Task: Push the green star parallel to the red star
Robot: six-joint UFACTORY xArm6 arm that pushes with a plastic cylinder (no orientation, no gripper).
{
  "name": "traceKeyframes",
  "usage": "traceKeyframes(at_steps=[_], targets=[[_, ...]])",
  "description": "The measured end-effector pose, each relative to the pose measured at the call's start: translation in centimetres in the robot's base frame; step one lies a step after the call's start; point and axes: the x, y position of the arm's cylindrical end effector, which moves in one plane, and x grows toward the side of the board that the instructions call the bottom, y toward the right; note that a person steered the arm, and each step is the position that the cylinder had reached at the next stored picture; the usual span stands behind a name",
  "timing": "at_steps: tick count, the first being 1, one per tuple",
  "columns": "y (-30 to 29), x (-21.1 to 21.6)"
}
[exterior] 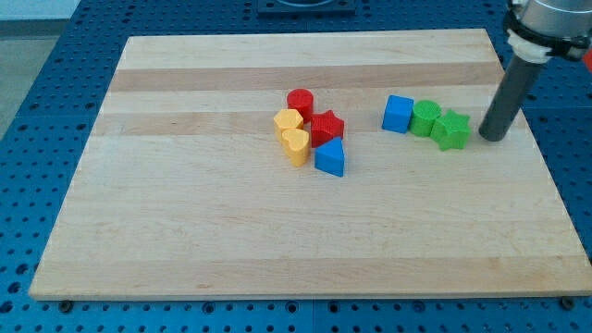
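Green star (452, 130) sits at the view's right of the wooden board (185, 231), with my tip (487, 139) just beside it on its right, holding nothing; contact is unclear. Left of the star stand a green cylinder (425, 118) and a blue cube (398, 114). The red star (326, 128) lies mid-board, well apart.

Green star (452, 130) right of red star (326, 127)
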Motion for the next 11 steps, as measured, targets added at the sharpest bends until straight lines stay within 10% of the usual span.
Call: traceKeyframes(at_steps=[11], targets=[[-9.4, -2.1]])
